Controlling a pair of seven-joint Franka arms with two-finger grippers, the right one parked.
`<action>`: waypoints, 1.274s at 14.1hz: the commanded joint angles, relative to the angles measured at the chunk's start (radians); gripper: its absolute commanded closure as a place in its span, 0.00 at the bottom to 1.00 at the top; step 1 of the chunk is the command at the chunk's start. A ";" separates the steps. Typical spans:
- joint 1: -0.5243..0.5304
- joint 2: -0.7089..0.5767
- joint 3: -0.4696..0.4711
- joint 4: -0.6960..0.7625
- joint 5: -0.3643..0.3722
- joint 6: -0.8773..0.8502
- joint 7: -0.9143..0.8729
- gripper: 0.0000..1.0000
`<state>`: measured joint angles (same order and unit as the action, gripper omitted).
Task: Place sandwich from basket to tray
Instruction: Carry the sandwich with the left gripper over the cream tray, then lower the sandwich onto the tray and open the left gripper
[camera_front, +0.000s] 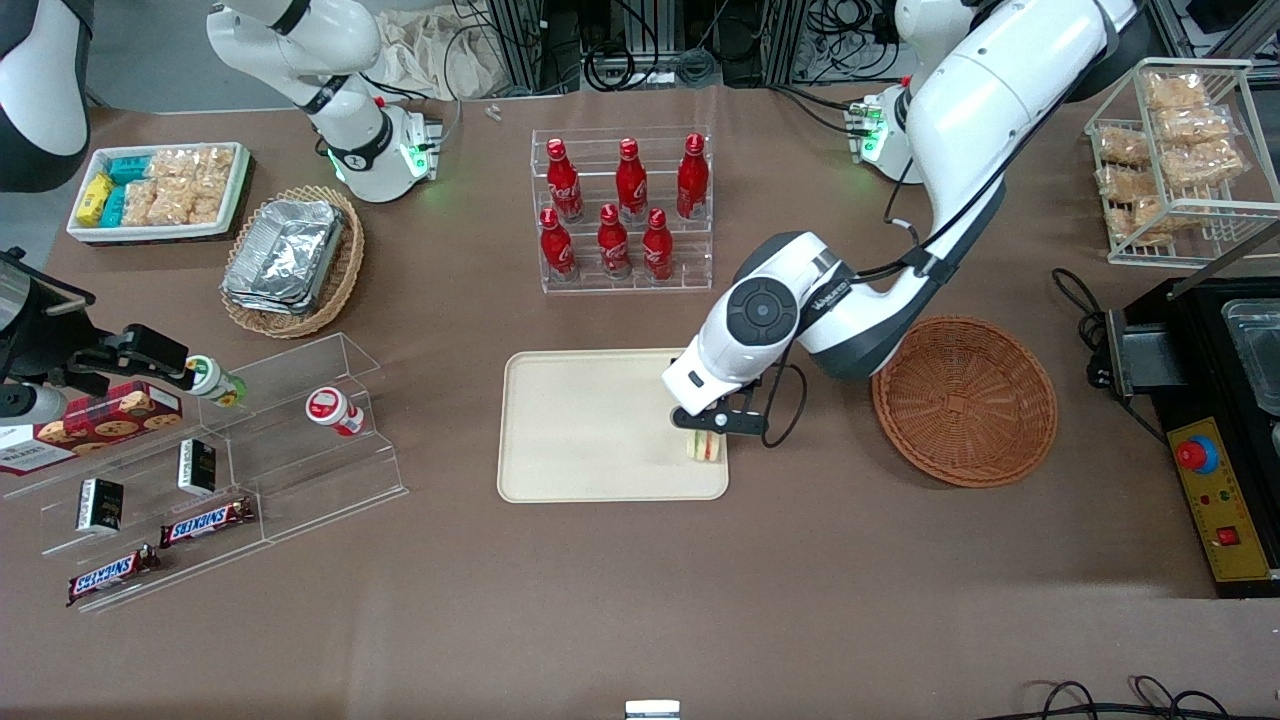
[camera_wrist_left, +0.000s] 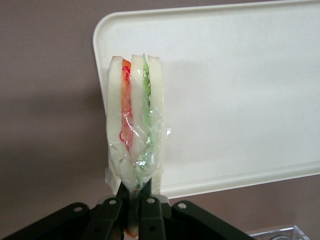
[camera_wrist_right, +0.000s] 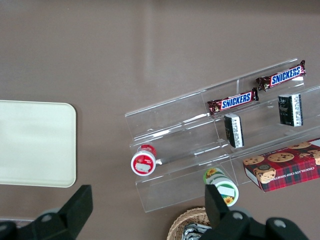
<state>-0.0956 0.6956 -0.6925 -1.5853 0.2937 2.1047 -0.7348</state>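
Observation:
The wrapped triangular sandwich (camera_front: 704, 447) hangs from my left gripper (camera_front: 712, 425), which is shut on it. It is over the corner of the cream tray (camera_front: 590, 430) that lies nearest the front camera and toward the basket. In the left wrist view the sandwich (camera_wrist_left: 135, 125) shows white bread with orange-red and green layers, pinched at its wrapped end between the black fingers (camera_wrist_left: 150, 210), with the tray's corner (camera_wrist_left: 240, 90) under it. The reddish-brown wicker basket (camera_front: 964, 400) sits empty beside the tray, toward the working arm's end.
A clear rack of red bottles (camera_front: 622, 212) stands farther from the front camera than the tray. Clear acrylic shelves with snacks (camera_front: 215, 450) and a tan basket of foil trays (camera_front: 292, 260) lie toward the parked arm's end. A black appliance (camera_front: 1215, 400) stands beside the basket.

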 joint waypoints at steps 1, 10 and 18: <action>-0.079 0.035 0.060 0.045 0.036 0.034 -0.061 1.00; -0.102 0.067 0.099 0.050 0.036 0.051 -0.119 0.01; -0.040 -0.088 0.093 0.059 -0.047 -0.201 -0.149 0.00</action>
<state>-0.1592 0.6942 -0.5997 -1.5095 0.2868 1.9933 -0.8889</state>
